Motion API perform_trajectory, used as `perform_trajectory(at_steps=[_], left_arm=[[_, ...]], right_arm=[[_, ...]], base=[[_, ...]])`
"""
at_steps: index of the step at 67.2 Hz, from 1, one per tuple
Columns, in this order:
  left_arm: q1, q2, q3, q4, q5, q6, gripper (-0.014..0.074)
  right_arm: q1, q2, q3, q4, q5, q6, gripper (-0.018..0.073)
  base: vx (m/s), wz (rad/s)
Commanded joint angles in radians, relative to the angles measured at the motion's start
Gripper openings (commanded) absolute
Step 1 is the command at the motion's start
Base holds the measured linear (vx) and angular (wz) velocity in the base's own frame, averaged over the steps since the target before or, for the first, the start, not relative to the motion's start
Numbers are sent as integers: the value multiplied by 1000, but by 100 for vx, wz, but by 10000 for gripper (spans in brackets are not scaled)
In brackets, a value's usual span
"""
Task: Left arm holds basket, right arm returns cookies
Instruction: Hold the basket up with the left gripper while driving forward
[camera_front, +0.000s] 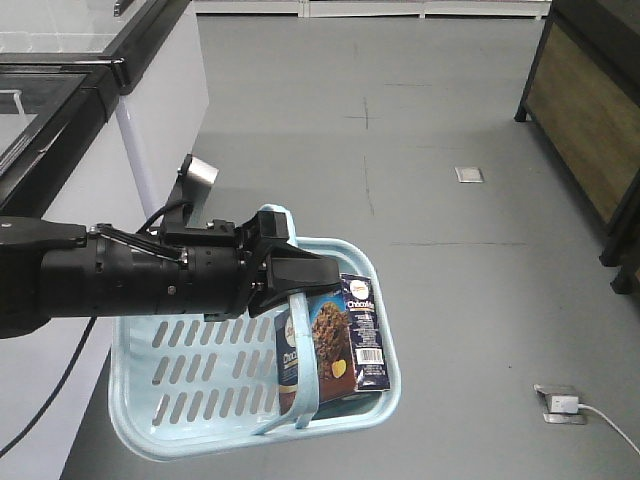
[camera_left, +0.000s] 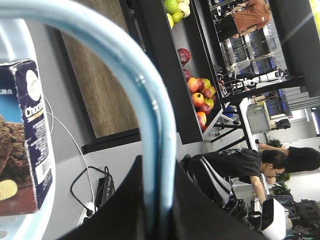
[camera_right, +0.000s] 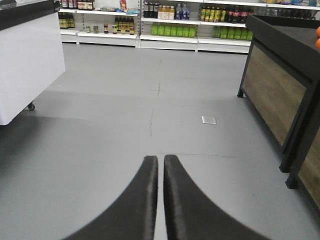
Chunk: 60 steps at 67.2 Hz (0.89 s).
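Over open floor, left fingers pinching basket handle, cookies inside by rim, right fingers seemingly together

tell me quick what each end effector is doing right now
Left end effector: closed on the flat pale blue band handle of the light blue slotted plastic basket.
Right end effector: closed, holding nothing.

This is a supermarket. White shelves along the far wall carry rows of bottles, and a dark stand displays apples. A glass-topped freezer borders the grey floor, above which hangs a light blue shopping basket.
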Motion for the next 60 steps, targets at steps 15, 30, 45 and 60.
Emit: perform_trajectory(at_steps=[15, 30, 45, 60], left_arm=[[-7, -45, -28, -107, 50, 14, -3], [-7, -45, -28, -107, 50, 14, -3], [-7, -45, -28, -107, 50, 14, -3], [-7, -45, -28, -107, 50, 14, -3]], right_arm=[[-4, -6, 11, -6, -72, -5, 4], [-4, -6, 11, -6, -72, -5, 4], [-4, -6, 11, -6, -72, -5, 4], [-4, -6, 11, -6, -72, -5, 4]], base=[[4, -15], [11, -21], [17, -5], [23, 4]])
